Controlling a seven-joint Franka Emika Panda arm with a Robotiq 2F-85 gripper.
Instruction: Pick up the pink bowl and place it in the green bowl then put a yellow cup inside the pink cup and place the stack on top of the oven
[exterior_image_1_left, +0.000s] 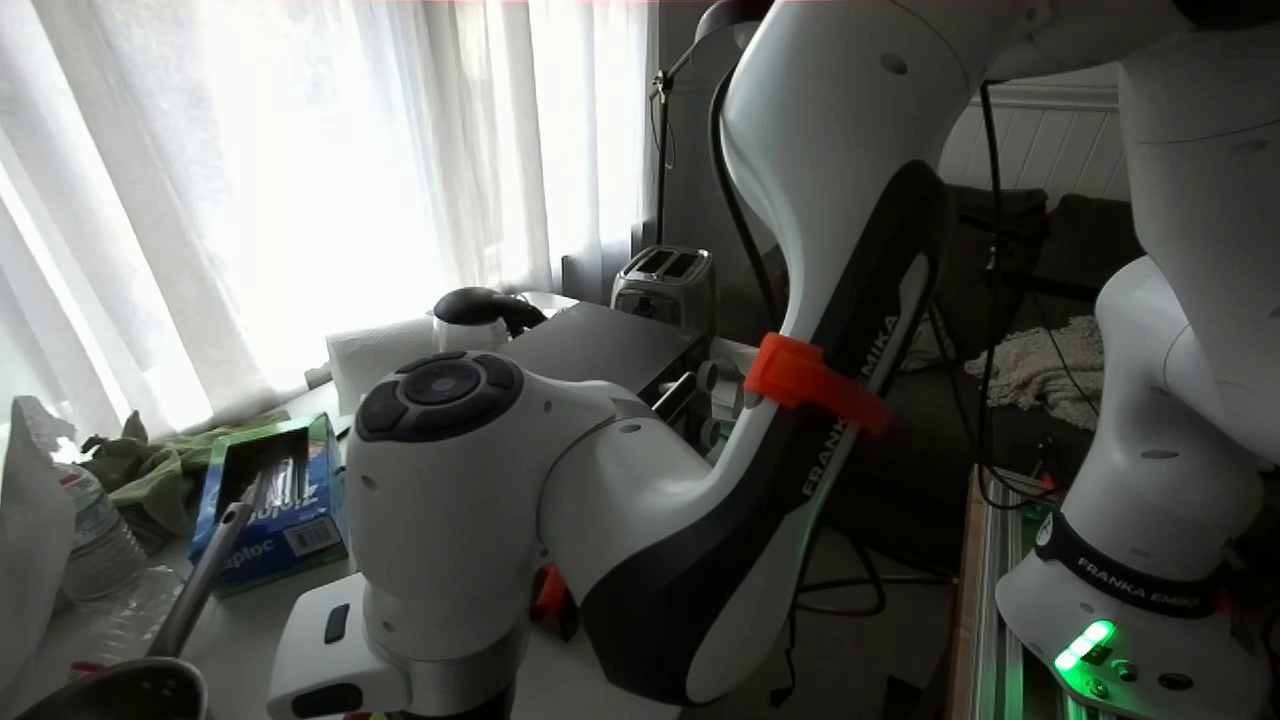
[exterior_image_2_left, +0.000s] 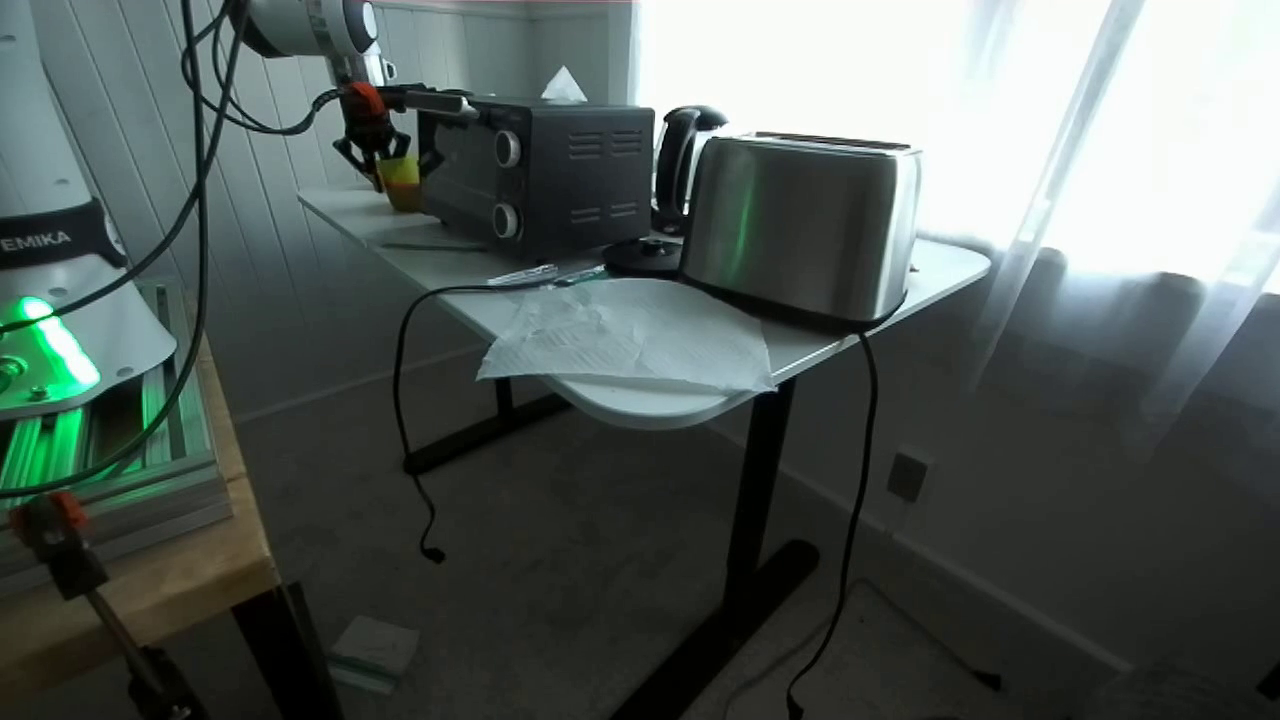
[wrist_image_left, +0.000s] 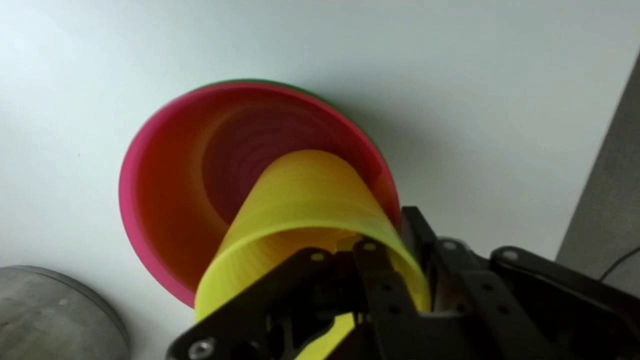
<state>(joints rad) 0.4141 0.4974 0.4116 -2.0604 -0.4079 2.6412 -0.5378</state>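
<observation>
In an exterior view the oven (exterior_image_2_left: 590, 170) stands close by the gripper (wrist_image_left: 390, 237), its bar handle (exterior_image_2_left: 440, 101) reaching toward the arm; what depth parts them cannot be told. On the oven's other side stand a kettle (exterior_image_2_left: 676, 165) and a silver toaster (exterior_image_2_left: 800, 230), with a white paper sheet (exterior_image_2_left: 640, 330) spread in front. In an exterior view, a pan (exterior_image_1_left: 120, 690), a blue Ziploc box (exterior_image_1_left: 275, 560) and a clear bottle (exterior_image_1_left: 100, 550) sit to one side of the robot arm (exterior_image_1_left: 650, 490), which hides much of that scene.

The jaws are narrow, pinching the wall of the yellow cup (wrist_image_left: 305, 200), one finger inside and one outside. The cup's base lies over the interior of the pink bowl (wrist_image_left: 260, 125); whether they touch cannot be told. The pink bowl is nested in the green bowl (wrist_image_left: 305, 90), a sliver of green showing.

A grey round object (wrist_image_left: 55, 315), cut by the frame, lies near the bowls. Away from it, white table (wrist_image_left: 490, 125) stretches to a straight edge above the grey floor (wrist_image_left: 605, 220). The paper sheet overhangs a rounded edge, beside a hanging black cord (exterior_image_2_left: 398, 390).

Counted: one yellow cup, one pink bowl, one green bowl, one oven with two knobs (exterior_image_2_left: 508, 148), one kettle, one toaster.
</observation>
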